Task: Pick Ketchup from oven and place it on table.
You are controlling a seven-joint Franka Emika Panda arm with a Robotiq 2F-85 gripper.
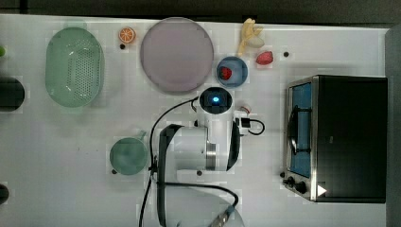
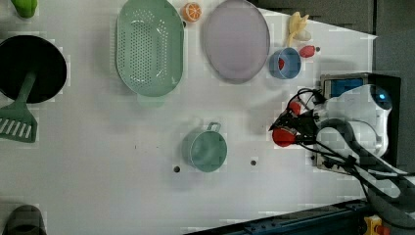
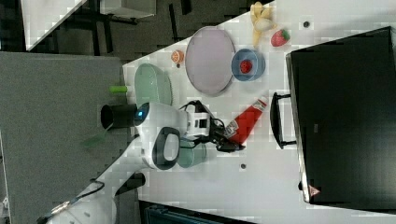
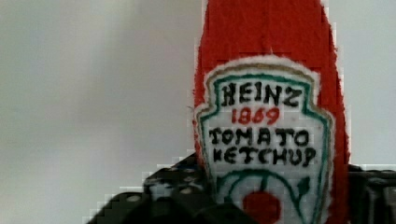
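Ketchup, a slim red felt bottle (image 3: pixel 244 122) with a white cap and a white-and-red shield label, is seen pinched at its base by the black gripper (image 3: pixel 227 135) of the white Panda arm. In the right view the bottle is held tilted, cap end pointed toward the dark handle of the boxy black toaster oven (image 3: pixel 343 116), over the large flat white table (image 3: pixel 261 182) and just outside the oven front. In the wrist view the label reading "HEINZ 1869 TOMATO KETCHUP" (image 4: pixel 265 140) is seen close up, with the black fingers (image 4: pixel 163 191) pressed against either side of the bottle's lower part. In the left view the red bottle (image 2: pixel 284 135) is seen at the gripper (image 2: pixel 289 128), between the oven (image 2: pixel 359 83) and a teal mug (image 2: pixel 205 149). In the top view the arm lies above the bottle; the oven (image 1: pixel 338 137) stands at the top view's right with its bluish glass door shut. Also recorded on the table (image 1: pixel 56 189): a green perforated colander (image 1: pixel 74 66), a round lilac plate (image 1: pixel 177 54), a blue bowl (image 1: pixel 236 75) containing a strawberry (image 1: pixel 225 73), a second strawberry (image 1: pixel 265 57), an orange slice (image 1: pixel 126 35) and a peeled banana (image 1: pixel 249 35).
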